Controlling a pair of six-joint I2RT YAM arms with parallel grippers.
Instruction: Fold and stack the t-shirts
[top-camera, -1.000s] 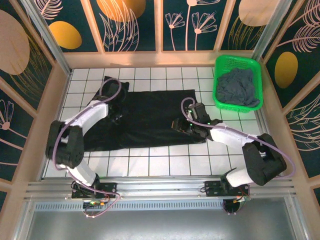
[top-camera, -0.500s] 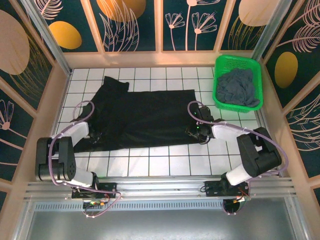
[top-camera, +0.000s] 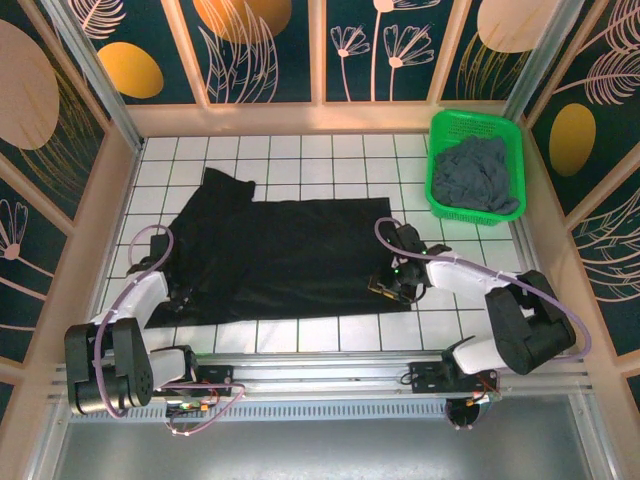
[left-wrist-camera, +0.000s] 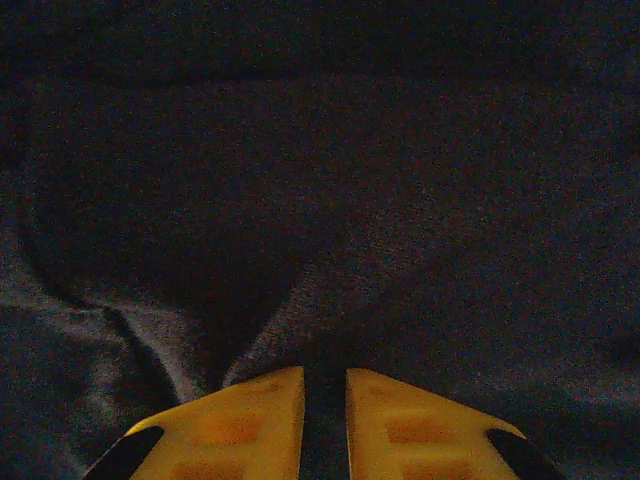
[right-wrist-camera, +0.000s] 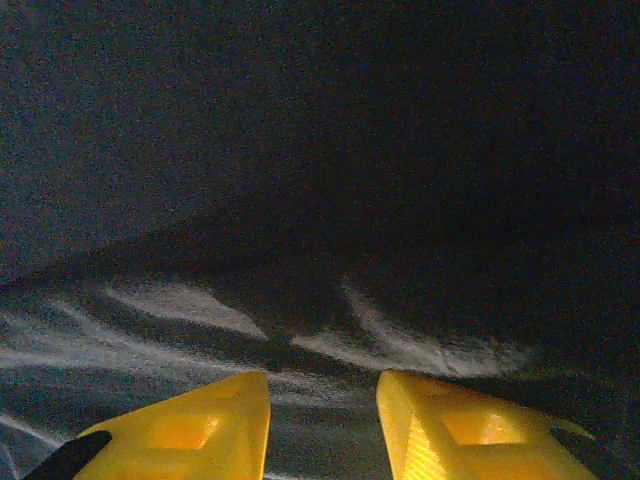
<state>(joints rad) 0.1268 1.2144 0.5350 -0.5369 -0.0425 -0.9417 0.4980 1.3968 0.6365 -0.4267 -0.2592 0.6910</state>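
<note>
**Step in hand: finishing the pull of the near edge of the black t-shirt toward the arm bases and letting it go**

1. Position. The black t-shirt (top-camera: 290, 250) lies spread on the desk (top-camera: 300, 335), to the left of the green basket (top-camera: 436, 170) and nearer the arm bases than it. Its far right corner is close to the basket's near left corner. The grey-blue t-shirt (top-camera: 478, 172) sits crumpled inside the basket.

2. Left gripper (top-camera: 182, 293). It rests on the near corner of the shirt farthest from the basket. In the left wrist view its jaws stand narrow, and a pleat of black cloth runs into the gap, so they appear to pinch the shirt.

3. Right gripper (top-camera: 388, 287). It sits on the near corner of the shirt on the basket side. In the right wrist view its jaws stand partly apart over wrinkled cloth. Whether they hold a fold cannot be told.

4. Procedure, as judged. Confirm that the basket-side jaws hold no cloth before any lift. Release both corners and leave them flat on the desk. Keep the edge between them smooth, so that the fold line runs straight. Leave the near edge where it lies, and move the empty grippers to the far edge.

5. Caution. A one-sided grip is likely to skew the fold.
</note>
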